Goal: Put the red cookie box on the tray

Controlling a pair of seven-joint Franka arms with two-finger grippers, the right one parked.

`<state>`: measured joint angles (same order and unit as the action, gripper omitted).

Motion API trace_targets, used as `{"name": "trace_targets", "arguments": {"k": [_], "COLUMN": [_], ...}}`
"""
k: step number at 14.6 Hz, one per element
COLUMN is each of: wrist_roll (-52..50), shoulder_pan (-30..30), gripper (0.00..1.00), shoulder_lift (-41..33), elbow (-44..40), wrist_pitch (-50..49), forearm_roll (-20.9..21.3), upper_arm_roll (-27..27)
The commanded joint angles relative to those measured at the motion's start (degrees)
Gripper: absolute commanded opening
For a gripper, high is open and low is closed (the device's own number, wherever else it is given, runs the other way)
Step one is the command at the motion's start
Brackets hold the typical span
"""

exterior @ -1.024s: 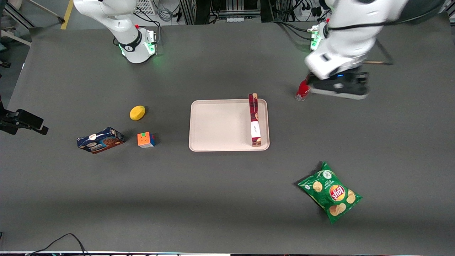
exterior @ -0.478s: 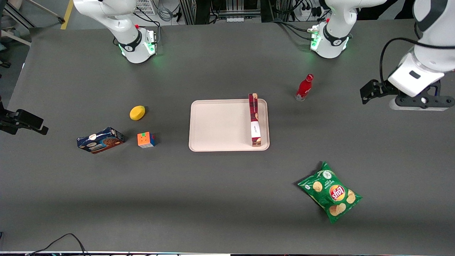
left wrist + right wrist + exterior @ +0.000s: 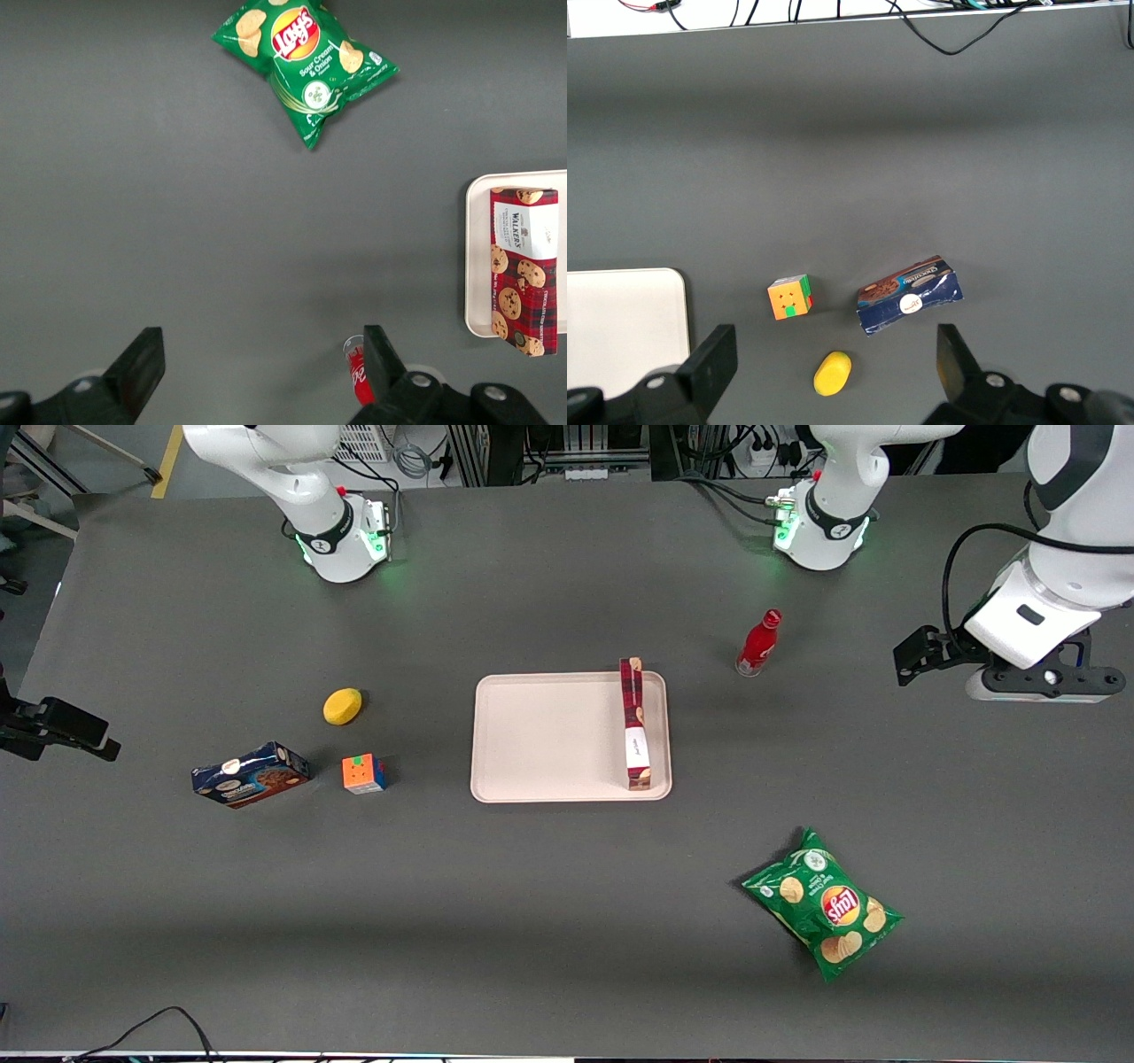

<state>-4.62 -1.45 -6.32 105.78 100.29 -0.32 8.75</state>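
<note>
Task apparently complete: the red box (image 3: 634, 723) rests on edge along the three-o'clock side of the tray (image 3: 549, 735), its upper end overhanging the rim, while the gripper (image 3: 257, 372), fingers spread and empty, hangs well apart toward the working arm's end.

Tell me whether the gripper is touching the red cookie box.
Apart. The front view shows the gripper hanging open toward the working arm's end of the table, with bare table between it and the red cookie box, which lies on the tray.
</note>
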Motion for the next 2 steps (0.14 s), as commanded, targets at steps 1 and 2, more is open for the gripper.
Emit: {"name": "trace_targets", "arguments": {"k": [1,2], "wrist_roll": [0.57,0.57], "shoulder_pan": [0.83,0.83], "gripper": [1.0,1.0], "shoulder_lift": [-1.06,-1.06], "elbow": [-0.57,-0.66], "wrist_pitch": [0.44,0.44], "forearm_roll": [-0.65,-0.65], "upper_arm_roll": [-0.93,-0.93]}}
